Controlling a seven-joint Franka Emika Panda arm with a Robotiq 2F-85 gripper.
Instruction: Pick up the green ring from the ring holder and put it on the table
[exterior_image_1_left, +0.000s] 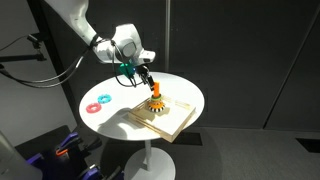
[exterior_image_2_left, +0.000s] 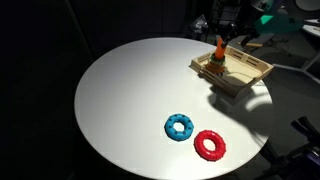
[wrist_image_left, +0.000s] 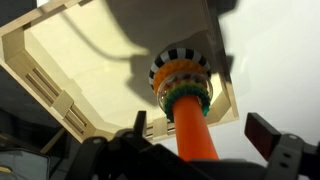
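The ring holder is an orange peg (wrist_image_left: 190, 140) on a pale wooden board (wrist_image_left: 90, 60). It stands on the round white table (exterior_image_2_left: 130, 90) in both exterior views (exterior_image_1_left: 156, 97). The green ring (wrist_image_left: 203, 100) sits round the peg, next to a yellow ring and a black-and-white striped one. My gripper (wrist_image_left: 200, 128) is open, with one finger on each side of the peg, above the stacked rings and not touching them. It hovers just over the peg top in an exterior view (exterior_image_1_left: 146, 76). The green ring is small but can be made out in the exterior views.
A blue ring (exterior_image_2_left: 180, 127) and a red ring (exterior_image_2_left: 210, 145) lie side by side on the table, well away from the board (exterior_image_2_left: 240, 72). The board sits close to the table's edge. The surroundings are dark.
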